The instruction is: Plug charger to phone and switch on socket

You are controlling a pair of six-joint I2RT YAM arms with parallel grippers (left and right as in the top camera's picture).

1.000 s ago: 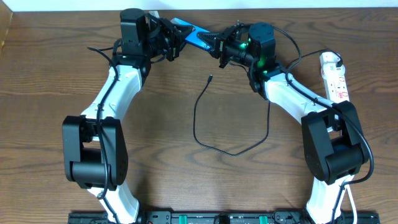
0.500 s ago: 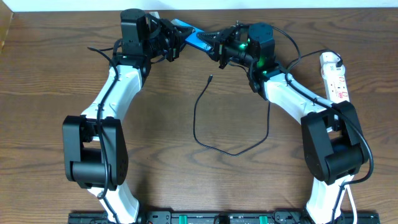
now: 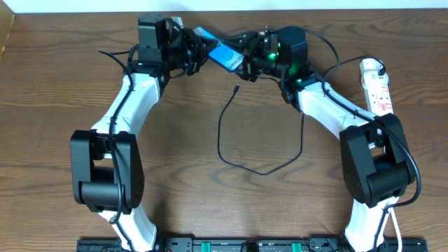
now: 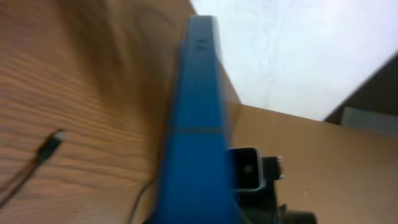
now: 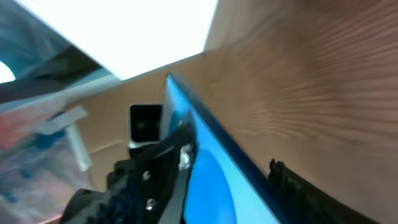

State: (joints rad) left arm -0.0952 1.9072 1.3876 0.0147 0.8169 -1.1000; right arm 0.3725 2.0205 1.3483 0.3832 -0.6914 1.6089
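Note:
The phone point(image 3: 222, 52), blue with black edges, hangs tilted above the back of the table, and my left gripper point(image 3: 198, 50) is shut on its left end. In the left wrist view the phone point(image 4: 199, 124) runs edge-on away from the camera. My right gripper point(image 3: 241, 59) straddles the phone's right end with its jaws open; in the right wrist view bare wood shows between the phone point(image 5: 217, 180) and the right finger point(image 5: 298, 186). The charger point(image 3: 238, 164) lies looped on the table, its connector tip point(image 3: 236, 88) just below the phone. The socket point(image 3: 376, 87) lies at the far right.
The charger's far end passes behind my right arm point(image 3: 329, 105). A white cord point(image 3: 393, 224) runs along the right arm's base. The table's back edge point(image 3: 84, 14) is just behind both grippers. The connector tip point(image 4: 53, 142) also shows in the left wrist view.
My right gripper has opened off the phone's right end. The phone, held by the left gripper, has shifted slightly toward the front of the table. The charger has not moved.

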